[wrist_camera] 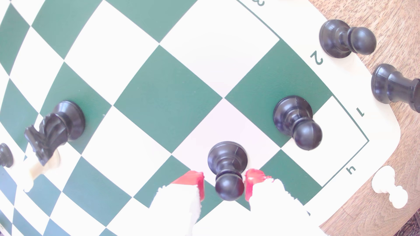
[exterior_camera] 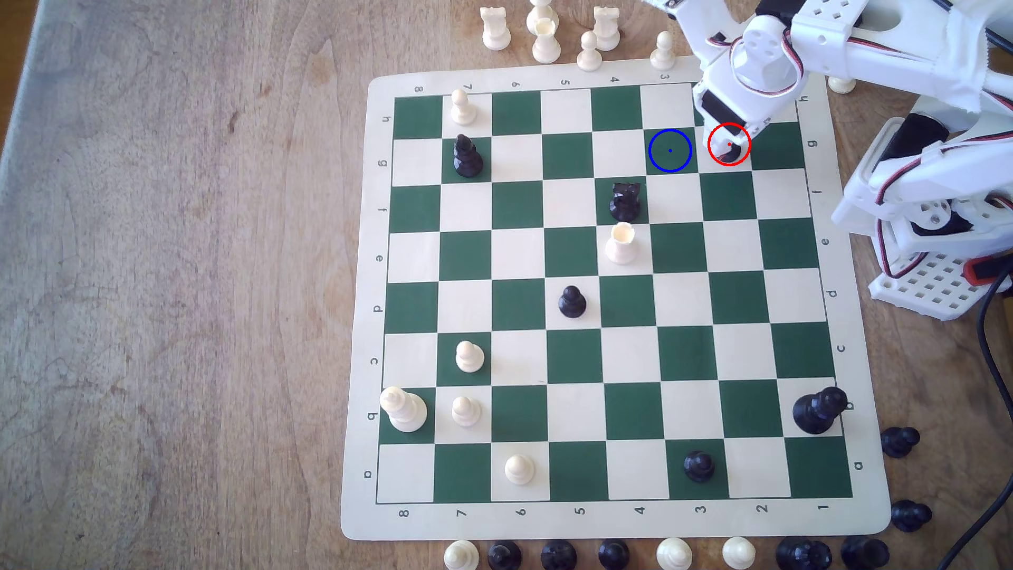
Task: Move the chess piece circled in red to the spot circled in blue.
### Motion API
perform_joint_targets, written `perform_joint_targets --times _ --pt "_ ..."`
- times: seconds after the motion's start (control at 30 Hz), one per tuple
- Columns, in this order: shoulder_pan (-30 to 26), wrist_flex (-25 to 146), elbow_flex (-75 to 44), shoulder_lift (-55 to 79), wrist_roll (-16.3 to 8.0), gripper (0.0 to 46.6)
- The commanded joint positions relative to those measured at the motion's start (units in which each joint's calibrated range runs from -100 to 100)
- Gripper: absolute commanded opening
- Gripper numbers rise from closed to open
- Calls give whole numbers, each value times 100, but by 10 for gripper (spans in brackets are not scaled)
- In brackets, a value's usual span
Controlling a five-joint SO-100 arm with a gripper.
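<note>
The blue-ringed green square (exterior_camera: 670,150) in the exterior view's upper right stands bare, with bare squares to its left and above. Nearest obstacles: a black knight (exterior_camera: 625,201) diagonally below-left, and a black pawn diagonally above-right, hidden under the arm.

Arm (exterior_camera: 855,55): white printed SO-100, base (exterior_camera: 932,274) seated at the exterior view's right, beside the board edge; upper links fold up and over, then reach toward the exterior view's left along the far rows; red and black wiring runs along the links. Wrist (exterior_camera: 762,55): pitched steeply downward, servo housing visible from above. Gripper (wrist_camera: 223,185): pointed down at the board; jaws parted, one on each side of the black pawn's (wrist_camera: 228,168) head; red pads (wrist_camera: 253,179) face inward, white wrapping behind them; the pads press against both sides of the head, gripping the pawn; pawn base flat on its square.
</note>
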Motion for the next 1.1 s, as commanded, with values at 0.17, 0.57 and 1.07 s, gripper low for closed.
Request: perform_joint_targets --times 0.17,0.57,1.07 --pt "-18 -69 -76 -21 0 76" --pt "-58 136 -194 -123 15 34" --pt "-284 1520 -2143 -81 29 31"
